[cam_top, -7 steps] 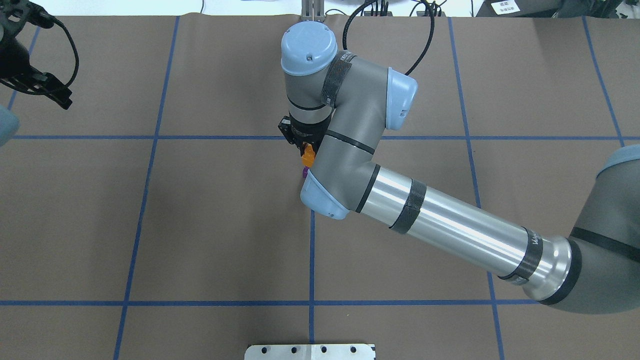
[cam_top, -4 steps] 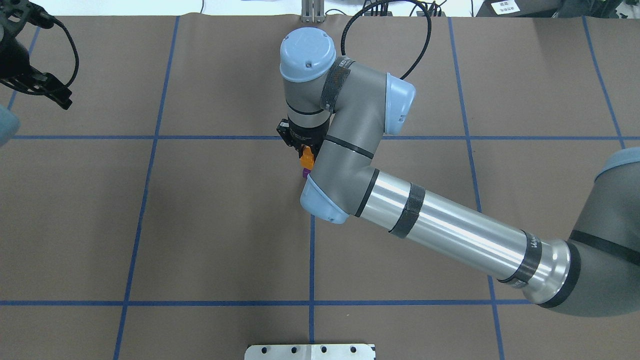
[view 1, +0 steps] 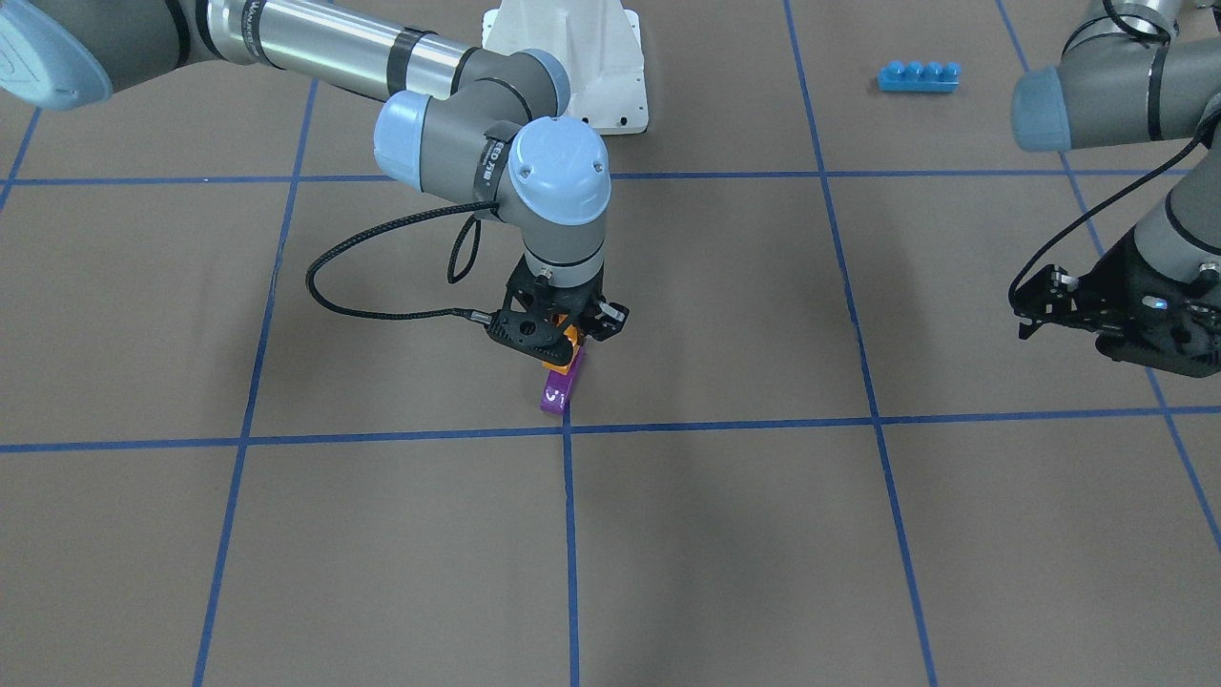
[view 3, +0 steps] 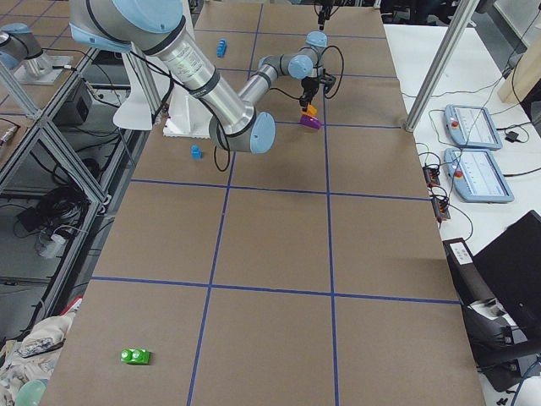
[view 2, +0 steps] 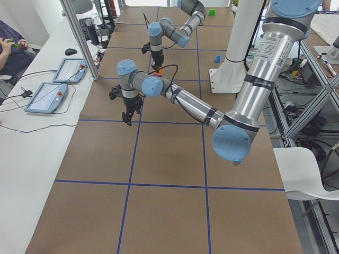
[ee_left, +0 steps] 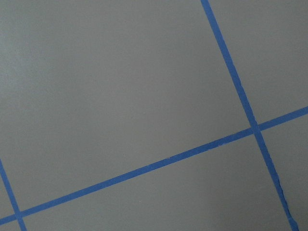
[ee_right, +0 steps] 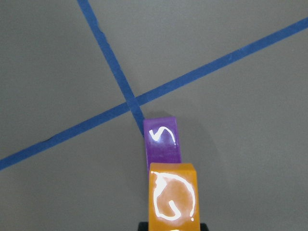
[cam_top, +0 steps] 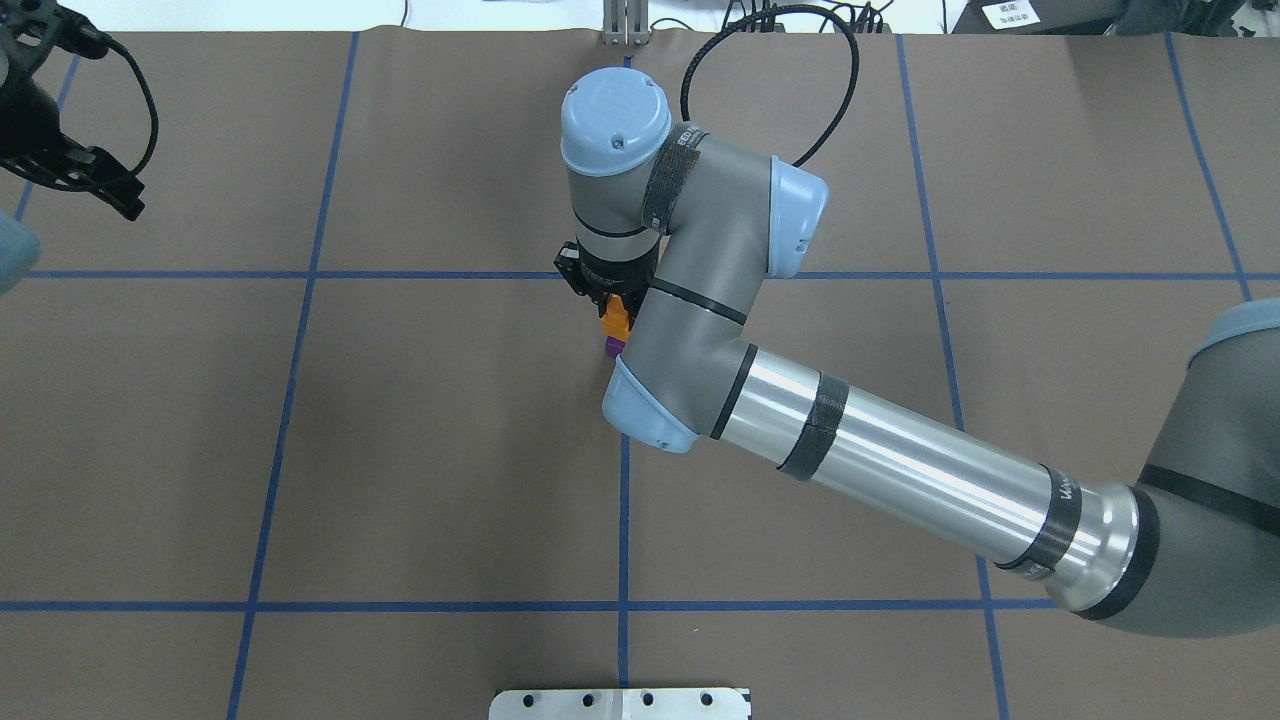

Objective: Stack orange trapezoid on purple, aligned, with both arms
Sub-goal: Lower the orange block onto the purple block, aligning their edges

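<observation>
The orange trapezoid [view 1: 561, 359] is held in my right gripper [view 1: 558, 336], which is shut on it and points straight down. The purple brick [view 1: 555, 393] lies on the table just beside a blue tape crossing. The orange brick hangs over the purple one's robot-side end, very close to it. I cannot tell whether they touch. In the right wrist view the orange brick [ee_right: 172, 197] overlaps the near end of the purple brick [ee_right: 162, 142]. In the overhead view my wrist hides most of both bricks [cam_top: 615, 318]. My left gripper [view 1: 1023, 311] is open and empty, far off to the side.
A blue four-stud brick [view 1: 918, 76] lies near the white pedestal [view 1: 572, 67]. A small blue brick [view 3: 195, 152] and a green brick [view 3: 135, 356] lie far from the work spot. A black cable [view 1: 382, 277] loops beside my right wrist.
My right wrist has shifted slightly, bringing the orange brick a little closer over the purple one. The purple brick and my left arm have not moved.
</observation>
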`<state>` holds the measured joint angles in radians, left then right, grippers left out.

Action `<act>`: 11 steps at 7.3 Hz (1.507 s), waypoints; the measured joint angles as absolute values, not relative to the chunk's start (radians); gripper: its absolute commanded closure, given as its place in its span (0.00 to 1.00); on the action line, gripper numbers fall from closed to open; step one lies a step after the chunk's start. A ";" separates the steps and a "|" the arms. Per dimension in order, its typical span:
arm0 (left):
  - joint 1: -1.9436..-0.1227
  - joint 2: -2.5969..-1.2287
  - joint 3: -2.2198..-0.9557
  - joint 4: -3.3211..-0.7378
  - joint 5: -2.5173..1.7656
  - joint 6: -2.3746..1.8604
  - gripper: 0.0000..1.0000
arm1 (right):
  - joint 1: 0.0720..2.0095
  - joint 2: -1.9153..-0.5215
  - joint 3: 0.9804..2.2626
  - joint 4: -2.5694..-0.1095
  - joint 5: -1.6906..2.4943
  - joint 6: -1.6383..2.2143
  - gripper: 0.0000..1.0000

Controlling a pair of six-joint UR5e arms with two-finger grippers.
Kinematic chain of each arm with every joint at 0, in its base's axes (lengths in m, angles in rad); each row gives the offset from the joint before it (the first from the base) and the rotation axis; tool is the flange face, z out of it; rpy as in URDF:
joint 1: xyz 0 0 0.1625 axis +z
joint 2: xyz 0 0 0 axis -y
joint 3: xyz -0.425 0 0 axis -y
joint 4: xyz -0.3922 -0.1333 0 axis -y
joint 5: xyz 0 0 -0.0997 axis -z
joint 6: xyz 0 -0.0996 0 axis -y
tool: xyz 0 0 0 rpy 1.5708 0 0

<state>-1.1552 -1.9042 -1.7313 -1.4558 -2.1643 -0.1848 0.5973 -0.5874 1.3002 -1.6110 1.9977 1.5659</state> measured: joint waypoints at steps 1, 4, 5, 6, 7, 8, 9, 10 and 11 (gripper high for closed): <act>-1.155 -1.904 -1.732 -1.456 -2.164 -0.186 0.00 | 0.596 -0.588 1.294 -1.604 1.997 1.565 1.00; -1.155 -1.904 -1.732 -1.456 -2.164 -0.187 0.00 | 0.589 -0.589 1.268 -1.572 1.997 1.565 1.00; -1.155 -1.904 -1.731 -1.456 -2.164 -0.187 0.00 | 0.587 -0.589 1.258 -1.559 1.992 1.565 1.00; -1.154 -1.904 -1.731 -1.456 -2.164 -0.187 0.00 | 0.584 -0.589 1.247 -1.544 1.987 1.565 1.00; -1.154 -1.904 -1.730 -1.456 -2.164 -0.187 0.00 | 0.584 -0.587 1.239 -1.534 1.984 1.566 1.00; -1.153 -1.904 -1.730 -1.456 -2.164 -0.187 0.00 | 0.582 -0.588 1.235 -1.530 1.982 1.567 0.74; -1.153 -1.905 -1.729 -1.457 -2.163 -0.187 0.00 | 0.582 -0.588 1.235 -1.528 1.982 1.567 0.01; -1.152 -1.906 -1.728 -1.457 -2.162 -0.187 0.00 | 0.581 -0.588 1.236 -1.527 1.983 1.567 0.00; -1.152 -1.906 -1.728 -1.457 -2.161 -0.187 0.00 | 0.581 -0.587 1.241 -1.526 1.982 1.568 0.00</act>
